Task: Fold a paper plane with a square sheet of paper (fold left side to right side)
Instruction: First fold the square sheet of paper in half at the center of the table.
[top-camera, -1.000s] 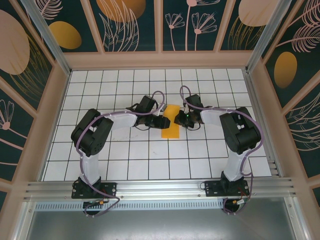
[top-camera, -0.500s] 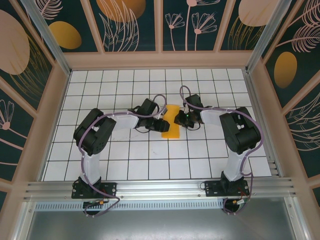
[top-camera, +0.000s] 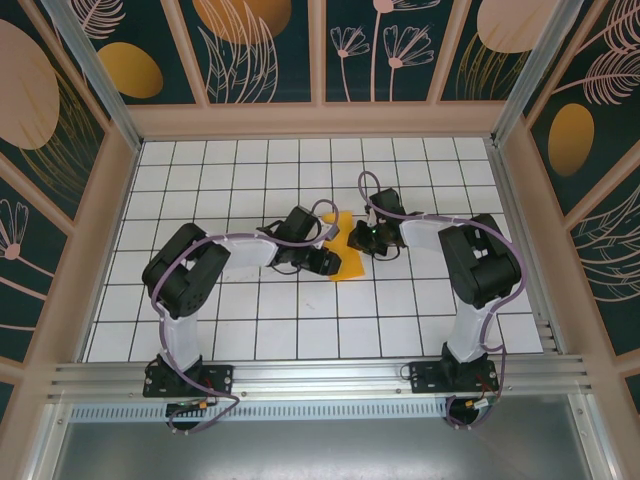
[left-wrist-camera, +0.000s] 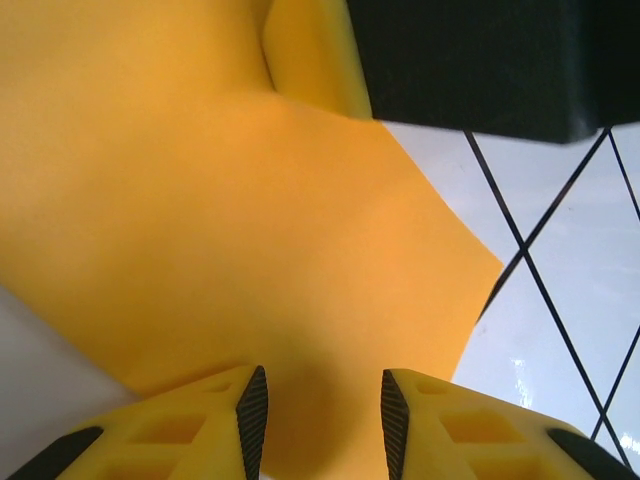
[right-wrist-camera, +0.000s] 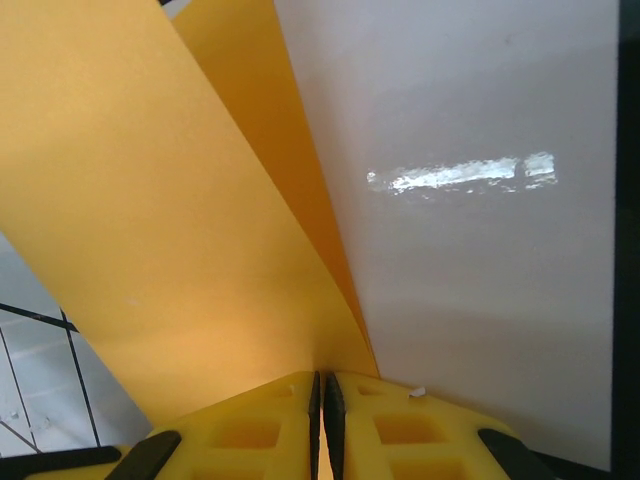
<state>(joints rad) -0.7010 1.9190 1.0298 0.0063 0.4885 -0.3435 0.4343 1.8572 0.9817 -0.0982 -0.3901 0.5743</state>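
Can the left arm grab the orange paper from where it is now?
Probably yes. The left gripper is right at the orange paper: its fingers are open, the sheet shows in the gap, and nothing blocks it. The right gripper pinches another edge.

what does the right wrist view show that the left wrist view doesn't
Right wrist: the right gripper with fingers pressed shut on the orange paper, whose layers fan apart from the pinch. Left wrist: the left gripper with fingers apart over a broad stretch of paper, a dark block above. Shared: the orange paper and the white tiled floor.
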